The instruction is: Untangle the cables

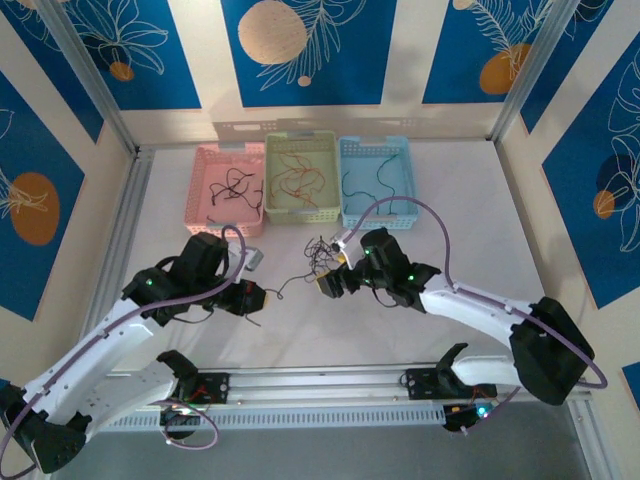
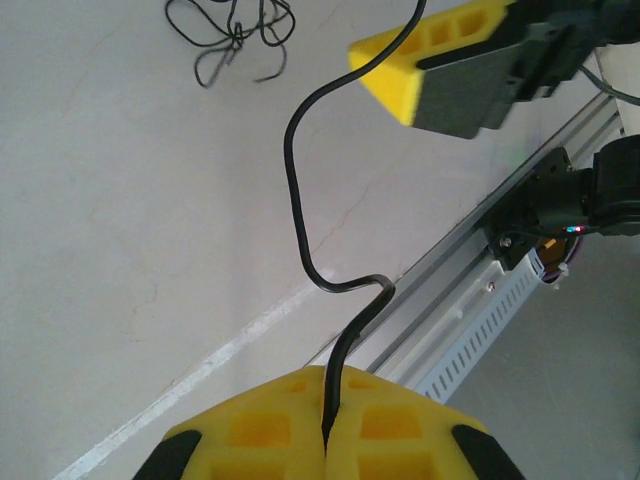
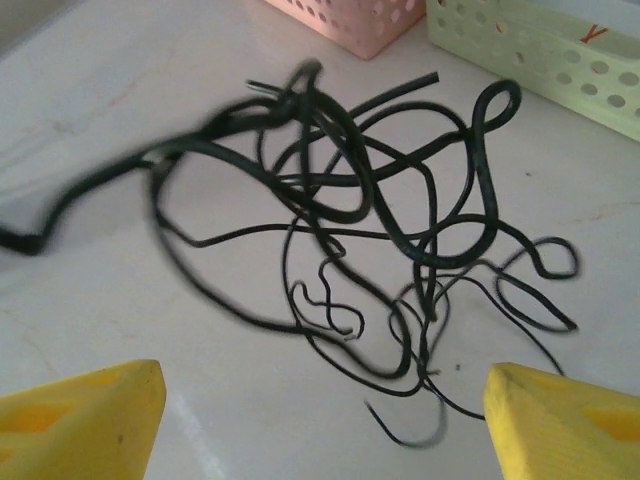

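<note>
Blue panels [image 1: 140, 50] printed with pale leaves and orange discs wall the room, and below them lies a white tabletop [image 1: 300, 335]. 2 white arms reach in from its near edge. At the far side stand 3 perforated baskets, pink [image 1: 203, 190], green [image 1: 300, 137] and blue [image 1: 375, 143], each holding a few loose wires.

The left pincer [image 2: 325, 400] is clenched on 1 black strand [image 2: 292, 170], which snakes off toward the right pincer [image 3: 320, 400]. That one hangs released, its yellow fingers [image 3: 80, 420] spread wide just above the tangle [image 3: 370, 220] of dark cables lying on the tabletop in front of the baskets.

The step, I reckon, is drawing that strand free. To do it well, the right pincer should pin the knot while the left pulls slowly and low, away from it, stopping if the whole clump starts to drag.

I can read no brand or label. An orange mark on the green basket is too blurred to make out.
</note>
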You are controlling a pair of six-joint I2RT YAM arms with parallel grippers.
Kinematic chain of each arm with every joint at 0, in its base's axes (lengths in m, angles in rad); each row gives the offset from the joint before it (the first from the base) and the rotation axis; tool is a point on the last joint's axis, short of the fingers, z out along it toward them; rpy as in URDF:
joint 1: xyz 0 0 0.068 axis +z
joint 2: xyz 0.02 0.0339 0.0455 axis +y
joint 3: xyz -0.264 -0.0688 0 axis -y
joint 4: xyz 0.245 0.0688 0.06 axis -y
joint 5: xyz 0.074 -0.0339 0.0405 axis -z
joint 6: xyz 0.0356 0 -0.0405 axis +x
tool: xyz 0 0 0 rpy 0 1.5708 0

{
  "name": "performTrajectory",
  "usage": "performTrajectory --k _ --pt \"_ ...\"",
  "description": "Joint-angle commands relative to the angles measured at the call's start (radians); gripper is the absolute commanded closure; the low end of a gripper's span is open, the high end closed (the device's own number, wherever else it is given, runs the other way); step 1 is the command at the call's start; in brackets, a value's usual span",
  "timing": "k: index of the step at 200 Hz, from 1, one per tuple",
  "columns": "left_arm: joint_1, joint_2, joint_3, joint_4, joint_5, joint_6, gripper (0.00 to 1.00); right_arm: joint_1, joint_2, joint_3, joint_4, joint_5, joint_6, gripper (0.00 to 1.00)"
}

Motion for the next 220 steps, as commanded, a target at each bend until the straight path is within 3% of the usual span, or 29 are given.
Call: performTrajectory --k 1,59,93,158,179,220 --pt "-0.004 -0.020 0.044 -0.041 0.031 0.029 1.00 0.005 0.036 0.053 0.022 0.052 -0.099 0.20" --pt "-0.004 -0.048 0.056 -0.069 0.066 0.037 1.00 -0.041 0.069 0.056 0.125 -0.013 -0.089 0.43" --pt "-0.003 -0.064 0.079 -0.102 0.070 0.055 1.00 -0.114 0.062 0.055 0.118 -0.060 -0.017 0.75" --pt "-0.004 -0.151 0.109 -0.154 0.131 0.093 1.00 -0.260 0.042 0.021 0.100 -0.112 0.117 0.89" --pt "-0.004 -0.162 0.112 -0.166 0.116 0.097 1.00 -0.285 0.028 0.014 0.101 -0.130 0.143 0.98" --pt "-0.004 -0.165 0.113 -0.134 0.087 0.076 1.00 -0.291 -0.024 -0.004 0.086 -0.165 0.184 1.00"
